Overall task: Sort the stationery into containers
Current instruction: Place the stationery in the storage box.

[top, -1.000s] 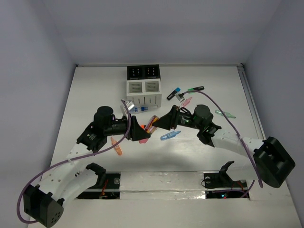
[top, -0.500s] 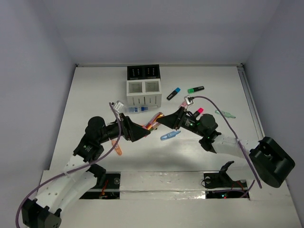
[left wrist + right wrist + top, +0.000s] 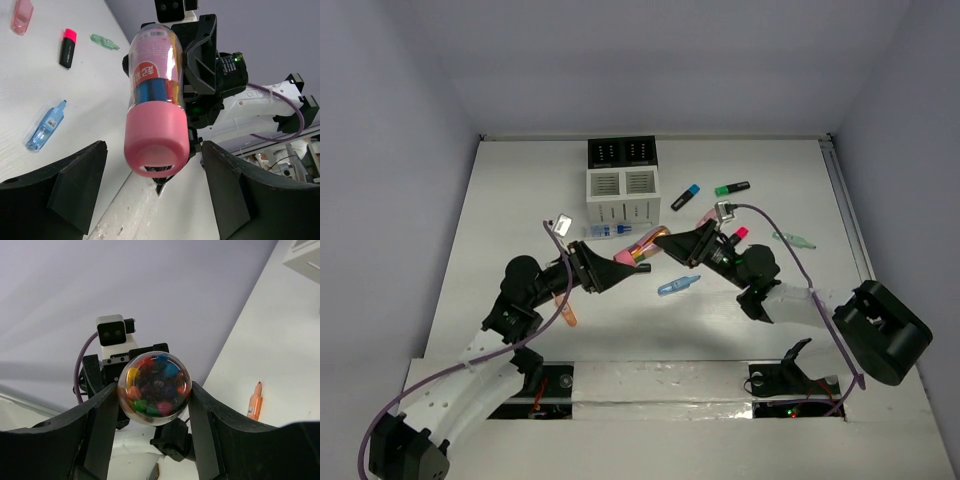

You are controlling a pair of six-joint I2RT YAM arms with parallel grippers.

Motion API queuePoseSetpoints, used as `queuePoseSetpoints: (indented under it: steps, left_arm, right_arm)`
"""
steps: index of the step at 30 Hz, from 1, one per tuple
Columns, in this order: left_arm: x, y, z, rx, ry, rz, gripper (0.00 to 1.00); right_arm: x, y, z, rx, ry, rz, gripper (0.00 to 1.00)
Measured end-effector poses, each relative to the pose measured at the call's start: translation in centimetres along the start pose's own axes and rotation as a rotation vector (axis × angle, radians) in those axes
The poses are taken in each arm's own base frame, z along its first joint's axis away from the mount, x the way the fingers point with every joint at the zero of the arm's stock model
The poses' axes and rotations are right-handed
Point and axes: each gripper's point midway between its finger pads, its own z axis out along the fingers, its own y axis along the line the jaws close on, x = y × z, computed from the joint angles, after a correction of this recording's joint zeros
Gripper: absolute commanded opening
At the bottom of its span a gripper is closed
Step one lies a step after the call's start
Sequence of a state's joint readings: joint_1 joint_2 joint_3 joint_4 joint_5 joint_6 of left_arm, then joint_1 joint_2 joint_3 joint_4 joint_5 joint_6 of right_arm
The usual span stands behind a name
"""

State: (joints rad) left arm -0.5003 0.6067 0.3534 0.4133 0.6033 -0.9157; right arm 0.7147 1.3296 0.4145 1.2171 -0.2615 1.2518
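The right hand point(image 3: 665, 243) grips a clear tube point(image 3: 642, 247) above the middle of the table point(image 3: 510, 200). The left hand point(image 3: 612, 268) stands wide around its pink cap point(image 3: 156, 141), not touching. The containers point(image 3: 623, 195) stand near the far edge.

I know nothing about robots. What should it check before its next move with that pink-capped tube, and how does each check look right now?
1. Right tool grips the tube: ok, its fingers press both sides of the clear end.
2. Left tool clear of the tube: ok, jaws wide open, with gaps on both sides of the pink cap.
3. Cap seated on the tube: ok.
4. Containers upright and unblocked: ok.
5. Containers empty: cannot tell.
6. Space under the tube free of loose pieces: not ok, a blue pen lies close by.
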Motion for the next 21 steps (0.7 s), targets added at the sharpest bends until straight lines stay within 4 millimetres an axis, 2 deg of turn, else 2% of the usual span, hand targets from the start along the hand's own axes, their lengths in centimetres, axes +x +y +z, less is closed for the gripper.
queuePoseSetpoints:
  steps: [6, 10, 11, 15, 16, 17, 19, 21]
  left_arm:
    - [0.0, 0.6, 0.5, 0.007, -0.015, -0.036, 0.65]
    - [-0.3, 0.6, 0.8, 0.022, -0.032, -0.053, 0.44]
    - [-0.3, 0.7, 0.9, 0.02, -0.032, -0.061, 0.42]
    - [-0.2, 1.1, 1.2, 0.014, -0.028, -0.083, 0.39]
    - [-0.2, 1.2, 1.3, 0.013, -0.027, -0.086, 0.27]
    - [-0.2, 1.2, 1.3, 0.012, -0.026, -0.089, 0.17]
    - [-0.1, 1.4, 1.3, 0.009, -0.026, -0.092, 0.01]
    - [-0.1, 1.5, 1.3, 0.0, -0.03, -0.093, 0.0]
  right_arm:
    - [0.8, -1.7, 0.2, 0.037, 0.018, 0.042, 0.19]
    - [1.1, -1.9, 0.3, 0.041, 0.024, 0.064, 0.19]
    - [1.0, -1.9, 0.3, 0.038, 0.021, 0.068, 0.19]
    - [0.9, -2.1, 0.3, 0.04, 0.011, 0.069, 0.18]
    - [0.9, -2.2, 0.3, 0.043, 0.01, 0.072, 0.19]
    - [0.9, -2.2, 0.3, 0.044, 0.009, 0.073, 0.19]
    - [0.9, -2.4, 0.4, 0.046, 0.008, 0.075, 0.26]
    - [1.0, -2.5, 0.4, 0.049, 0.008, 0.08, 0.37]
